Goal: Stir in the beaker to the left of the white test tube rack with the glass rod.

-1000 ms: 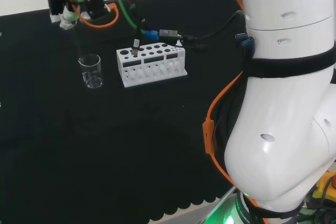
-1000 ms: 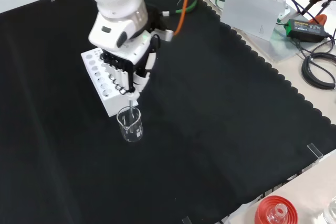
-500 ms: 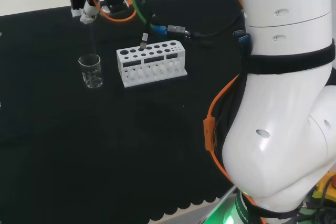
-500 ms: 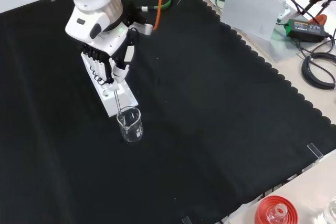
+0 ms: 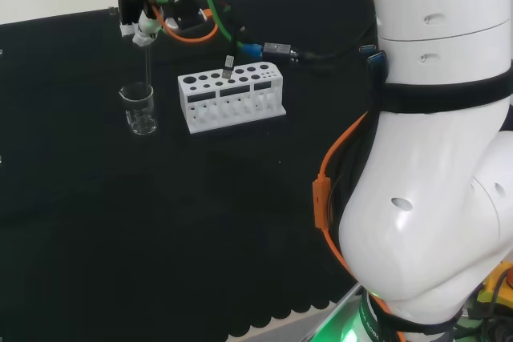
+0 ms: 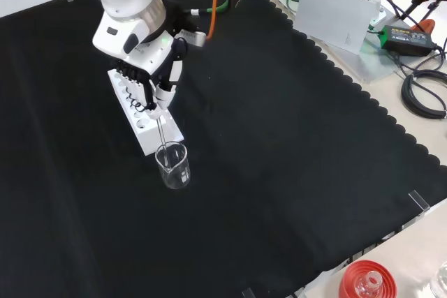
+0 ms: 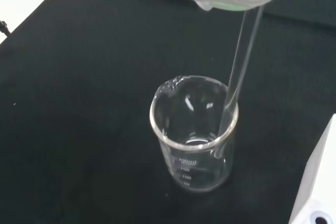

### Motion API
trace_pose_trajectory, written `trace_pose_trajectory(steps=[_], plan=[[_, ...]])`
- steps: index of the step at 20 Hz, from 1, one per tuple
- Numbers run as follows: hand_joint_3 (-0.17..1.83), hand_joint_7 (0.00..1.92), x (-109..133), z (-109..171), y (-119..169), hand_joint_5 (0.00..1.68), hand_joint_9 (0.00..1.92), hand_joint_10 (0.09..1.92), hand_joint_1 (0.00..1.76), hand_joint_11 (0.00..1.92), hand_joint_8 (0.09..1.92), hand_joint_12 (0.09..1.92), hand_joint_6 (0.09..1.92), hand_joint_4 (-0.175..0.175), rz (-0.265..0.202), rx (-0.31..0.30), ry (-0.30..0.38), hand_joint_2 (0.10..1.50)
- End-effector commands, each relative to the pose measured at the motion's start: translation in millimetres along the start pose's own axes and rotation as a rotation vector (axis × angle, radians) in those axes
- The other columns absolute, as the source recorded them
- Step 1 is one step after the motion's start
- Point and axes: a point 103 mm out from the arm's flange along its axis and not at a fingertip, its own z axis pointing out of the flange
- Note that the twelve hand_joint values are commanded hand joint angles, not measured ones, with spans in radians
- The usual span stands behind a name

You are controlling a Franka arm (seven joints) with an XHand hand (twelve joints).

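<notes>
Currently, you have: hand (image 6: 150, 83), fingers curled round glass rod (image 7: 239, 80); rod's lower end inside beaker (image 7: 193, 132).

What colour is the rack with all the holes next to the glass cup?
The test tube rack is white, clearest in the head view, beside the beaker.

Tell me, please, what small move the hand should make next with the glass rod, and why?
Probably begin a small circle inside the beaker. The hand holds the glass rod with its lower end already inside the rim, against the wall, so it should likely ease toward the centre first.
</notes>
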Motion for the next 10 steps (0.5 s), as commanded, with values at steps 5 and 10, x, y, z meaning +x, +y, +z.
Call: trace_pose_trajectory(steps=[5,10], plan=[[0.11,1.26,51.7,6.9,-7.3,1.17,1.39,0.65,1.43,1.54,0.63,0.60,0.30,-0.175,-0.019,-0.001,-0.009,0.93],[0.11,1.26,65.8,4.6,2.0,1.17,1.39,0.65,1.43,1.54,0.63,0.60,0.30,-0.175,-0.037,0.000,-0.013,0.93]])
